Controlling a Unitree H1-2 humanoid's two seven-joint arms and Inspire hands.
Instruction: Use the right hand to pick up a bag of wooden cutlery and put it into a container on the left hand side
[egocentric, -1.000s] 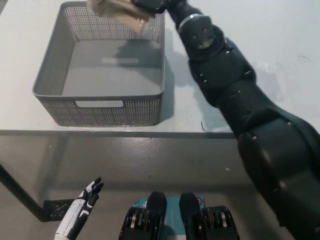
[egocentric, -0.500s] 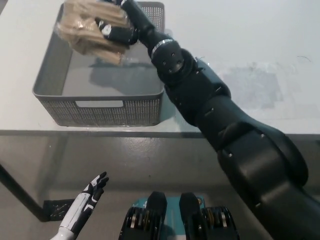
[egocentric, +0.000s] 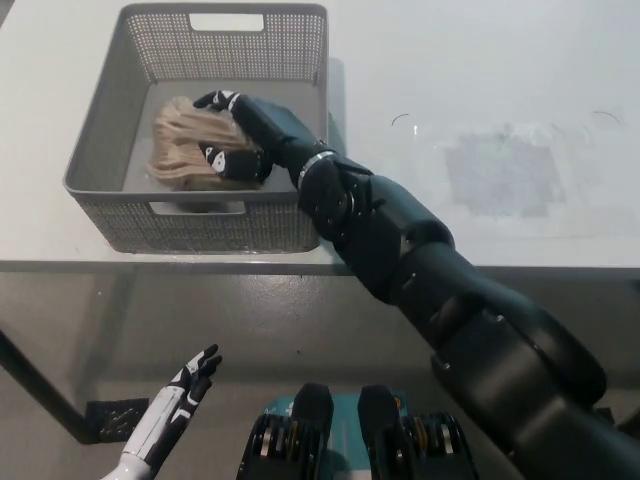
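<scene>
Reaching into the grey mesh basket (egocentric: 268, 226) at ten o'clock, the right hand (egocentric: 240, 137) grasps the bag of wooden cutlery (egocentric: 180, 150). The left hand (egocentric: 185, 387) hangs released at seven o'clock.

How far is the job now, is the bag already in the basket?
Done: the bag of cutlery is down inside the grey basket. In hand: the right hand grips it there. Left: open the fingers, let it go, draw back out. The left hand rests open at lower left.
</scene>
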